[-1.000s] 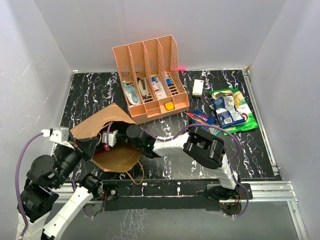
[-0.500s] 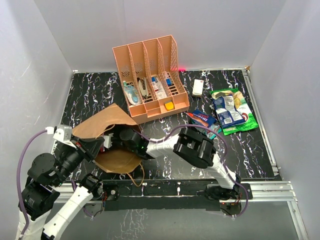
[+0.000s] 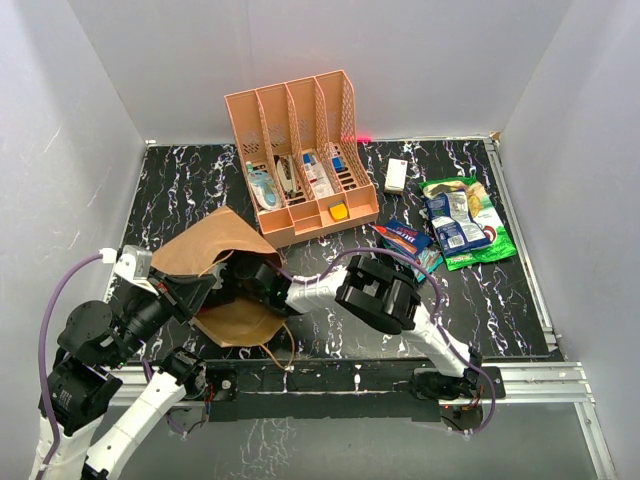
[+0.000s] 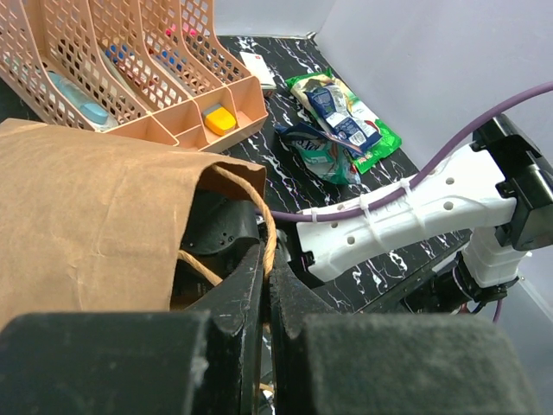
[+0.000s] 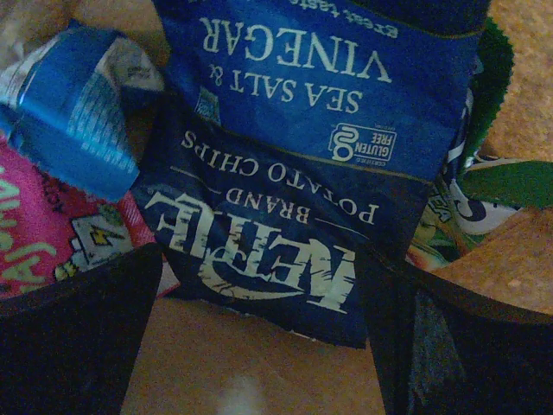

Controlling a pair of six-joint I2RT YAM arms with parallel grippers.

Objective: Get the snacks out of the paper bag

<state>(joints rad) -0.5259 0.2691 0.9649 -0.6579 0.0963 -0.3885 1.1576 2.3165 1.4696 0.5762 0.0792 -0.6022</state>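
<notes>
The brown paper bag lies on its side at the left with its mouth to the right. My left gripper is shut on the bag's twine handle and holds the mouth up. My right gripper is inside the bag and open. Its dark fingers stand on either side of a dark blue chip packet without touching it. Pink, light blue and green snacks lie around it. From above, only the right wrist shows at the bag's mouth.
A green chip bag with blue packets on it lies at the right, with red and teal packets beside it. The orange rack stands behind the bag. A small white box lies near it.
My right gripper has opened from shut, and the right arm has pushed further left into the bag. The left arm and the bag's mouth have shifted slightly right.
</notes>
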